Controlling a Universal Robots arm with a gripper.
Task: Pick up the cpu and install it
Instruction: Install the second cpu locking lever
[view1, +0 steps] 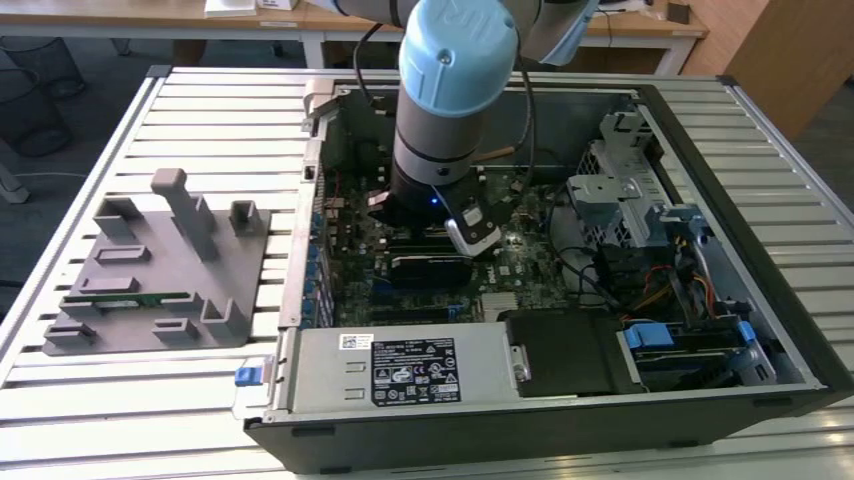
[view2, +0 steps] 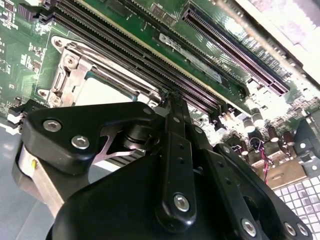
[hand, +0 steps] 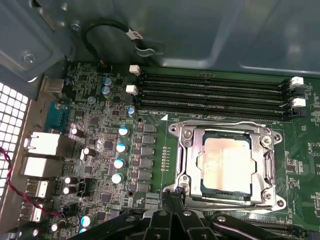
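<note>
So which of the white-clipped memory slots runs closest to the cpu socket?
The bottommost of the four memory slots in the first wrist view, directly bordering the metal socket frame holding the cpu; the others lie farther toward the case wall.

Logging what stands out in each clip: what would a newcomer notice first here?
The arm's pale-blue joint reaching down into the open computer case on the slatted table. In the first wrist view, the shiny cpu already lies inside the socket frame, just beyond the gripper. On the exterior view's left, a grey fixture holds a memory stick.
</note>
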